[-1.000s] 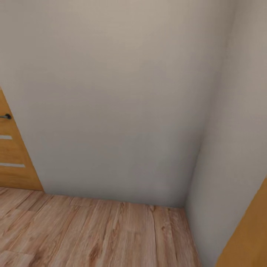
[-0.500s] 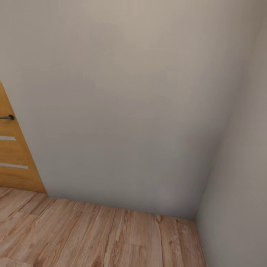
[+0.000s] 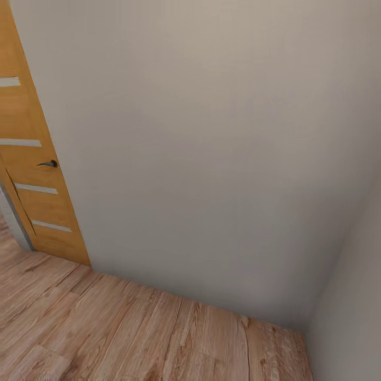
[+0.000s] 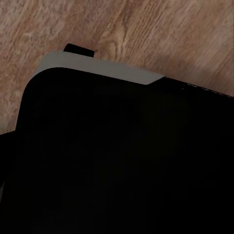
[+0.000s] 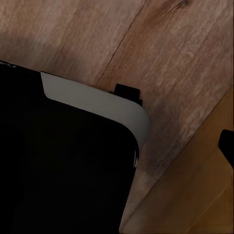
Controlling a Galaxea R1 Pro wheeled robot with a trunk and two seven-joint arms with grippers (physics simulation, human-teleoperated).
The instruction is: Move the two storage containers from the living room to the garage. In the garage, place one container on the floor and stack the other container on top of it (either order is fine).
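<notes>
The head view looks at a plain grey-white wall (image 3: 211, 159) that meets another wall (image 3: 354, 296) in a corner. A honey-brown door (image 3: 32, 159) with pale stripes and a small dark handle (image 3: 48, 164) stands at the left side of the wall. Below them lies a light wood floor (image 3: 132, 333) made of planks.

The left wrist view shows a big black part of the robot (image 4: 122, 161) with a pale grey edge (image 4: 97, 66), and wood floor (image 4: 146, 34) past it. No fingers show here, so I cannot tell if the left claw is spread or pressed together.

The right wrist view shows the same kind of black body (image 5: 63, 165) with a grey edge (image 5: 97, 105) over the wood floor (image 5: 161, 53). A small dark tip (image 5: 226, 141) pokes in at the side. I cannot tell if the right claw is spread or pressed together.

The tubs are nowhere to be seen in these views.
</notes>
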